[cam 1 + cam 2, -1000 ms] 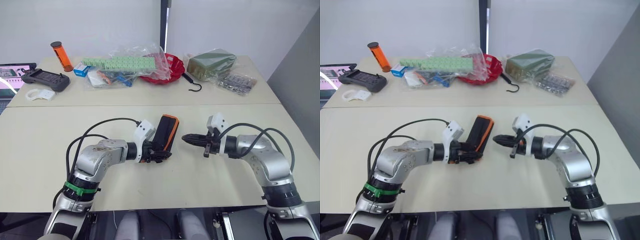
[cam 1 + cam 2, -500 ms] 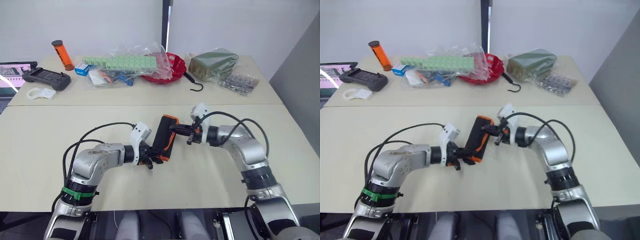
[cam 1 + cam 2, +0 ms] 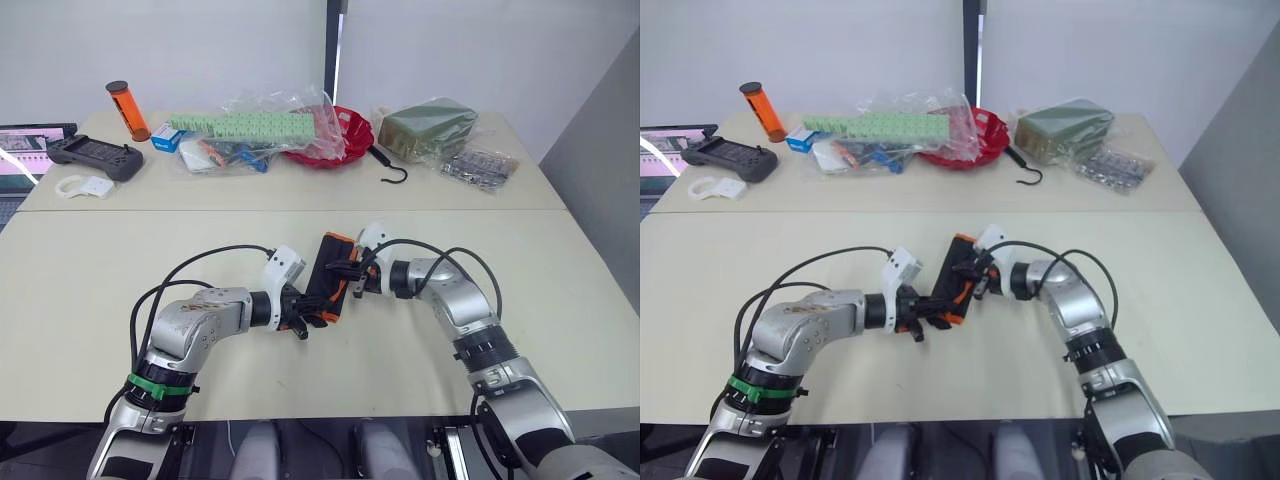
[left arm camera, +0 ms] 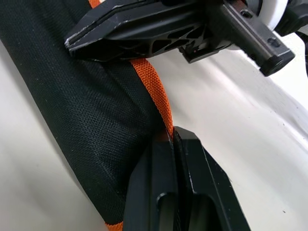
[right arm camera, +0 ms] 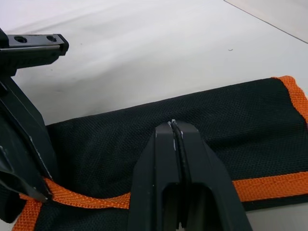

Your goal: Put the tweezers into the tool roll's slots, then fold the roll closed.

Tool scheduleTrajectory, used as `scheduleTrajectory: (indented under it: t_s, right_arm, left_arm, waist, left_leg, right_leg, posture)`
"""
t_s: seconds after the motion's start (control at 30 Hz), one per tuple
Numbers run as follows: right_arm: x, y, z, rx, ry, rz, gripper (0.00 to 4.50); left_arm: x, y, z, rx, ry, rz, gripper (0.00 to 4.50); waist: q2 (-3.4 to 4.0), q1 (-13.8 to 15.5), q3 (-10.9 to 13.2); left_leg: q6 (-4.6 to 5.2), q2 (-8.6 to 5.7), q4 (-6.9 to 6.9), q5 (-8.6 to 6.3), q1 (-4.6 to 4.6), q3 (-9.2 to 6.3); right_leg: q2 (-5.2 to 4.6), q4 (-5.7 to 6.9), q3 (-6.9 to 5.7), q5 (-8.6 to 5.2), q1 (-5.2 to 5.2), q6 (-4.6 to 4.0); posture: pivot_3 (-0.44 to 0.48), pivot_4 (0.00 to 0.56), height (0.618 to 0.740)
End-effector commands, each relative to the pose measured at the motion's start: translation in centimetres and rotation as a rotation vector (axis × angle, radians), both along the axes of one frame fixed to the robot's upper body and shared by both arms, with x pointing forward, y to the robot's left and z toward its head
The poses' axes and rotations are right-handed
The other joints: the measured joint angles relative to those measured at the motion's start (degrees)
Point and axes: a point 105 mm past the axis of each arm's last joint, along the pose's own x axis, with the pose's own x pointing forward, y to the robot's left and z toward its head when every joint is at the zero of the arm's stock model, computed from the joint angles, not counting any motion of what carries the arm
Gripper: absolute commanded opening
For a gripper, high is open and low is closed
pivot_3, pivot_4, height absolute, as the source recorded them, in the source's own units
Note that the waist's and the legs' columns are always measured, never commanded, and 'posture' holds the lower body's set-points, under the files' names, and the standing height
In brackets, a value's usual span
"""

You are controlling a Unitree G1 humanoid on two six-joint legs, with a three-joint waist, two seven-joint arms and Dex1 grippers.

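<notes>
The tool roll [image 3: 331,276] (folded, black with an orange edge) lies on the table [image 3: 90,280] between both arms. Its near end is pinched by the left gripper [image 3: 312,312]. The closed right gripper [image 3: 343,273] is pressed against its side.

The tool roll [image 3: 328,275] is a black cloth pouch with an orange edge. It is folded shut and lies on the pale table near the front, between the two robot arms. It sits at a slant, with one short end pointing away toward the far side of the table. Up close, the cloth looks rough and woven, and the orange strip [image 5: 269,185] runs along its side.
</notes>
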Motion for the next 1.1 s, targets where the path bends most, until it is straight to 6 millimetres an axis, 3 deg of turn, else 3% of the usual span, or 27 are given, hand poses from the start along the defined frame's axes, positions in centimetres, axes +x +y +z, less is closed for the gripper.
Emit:
scheduleTrajectory:
  t_s: [0.03,0.2,0.37,0.47,0.6,0.8,0.97,1.1]
  right_arm:
    - [0.2,-0.8,-3.2,-0.078,0.090,-0.056,0.00]
    - [0.3,-0.7,-3.8,-0.112,0.104,-0.052,0.00]
    - [0.2,-0.7,-4.1,-0.122,0.114,-0.042,0.00]
    - [0.1,-0.6,-4.3,-0.121,0.117,-0.040,0.00]
    - [0.0,-0.7,-4.3,-0.119,0.117,-0.042,0.00]
    - [0.0,-0.8,-4.1,-0.109,0.107,-0.053,0.00]
    - [0.0,-0.5,-3.1,-0.077,0.074,-0.049,0.00]
    - [-0.2,-0.3,-2.9,-0.075,0.071,-0.045,0.00]
  left_arm:
    - [-0.3,0.3,-0.3,0.008,0.010,-0.011,0.04]
    - [-1.1,0.4,0.9,-0.014,-0.018,-0.073,1.63]
    - [0.0,1.9,5.3,-0.108,-0.178,-0.079,3.21]
    - [1.0,2.4,5.8,-0.103,-0.264,-0.070,3.21]
    - [0.3,1.3,4.1,-0.060,-0.289,-0.158,1.99]
    - [0.9,0.2,2.0,-0.022,-0.304,-0.173,0.02]
    - [2.1,0.1,-0.6,0.006,-0.294,-0.135,0.02]
    - [1.4,-0.3,-2.1,0.004,-0.271,-0.166,0.02]
  waist:
    - [0.00,-0.09,-0.01]
    - [0.02,-0.28,-0.02]
    - [0.02,-0.24,-0.02]
    - [0.02,-0.20,-0.02]
    - [0.04,-0.20,-0.03]
    - [0.05,-0.15,-0.04]
    - [0.05,-0.10,-0.04]
    - [0.06,-0.07,-0.04]
  left_leg:
    - [0.00,0.00,0.00,0.00,0.04,0.00]
    - [0.00,0.02,-0.02,0.00,0.30,0.01]
    - [0.00,0.03,-0.02,0.00,0.46,0.00]
    - [0.00,0.03,-0.02,0.00,0.56,0.01]
    - [-0.01,0.03,-0.18,0.00,0.83,0.03]
    - [-0.01,0.04,-0.18,0.00,0.81,0.02]
    - [-0.01,0.04,-0.18,0.00,0.77,0.02]
    - [0.00,0.04,-0.19,0.00,0.77,0.03]
  right_leg:
    - [0.00,0.02,0.00,0.00,0.03,0.00]
    - [0.03,0.04,0.01,0.00,0.25,0.00]
    - [0.03,0.03,0.00,-0.02,0.42,0.02]
    - [0.03,-0.01,0.00,-0.09,0.55,0.14]
    - [0.02,-0.29,0.00,-0.17,0.88,0.28]
    - [0.03,-0.30,0.00,-0.15,0.86,0.25]
    - [0.03,-0.31,0.00,-0.15,0.85,0.26]
    - [0.02,-0.33,0.00,-0.15,0.85,0.25]
  posture:
    - [0.000,0.150,0.740]
    - [0.000,0.150,0.740]
    - [0.000,0.150,0.740]
    - [0.000,0.150,0.740]
    - [0.000,0.150,0.740]
    - [0.000,0.150,0.740]
    - [0.000,0.150,0.740]
    - [0.000,0.150,0.740]
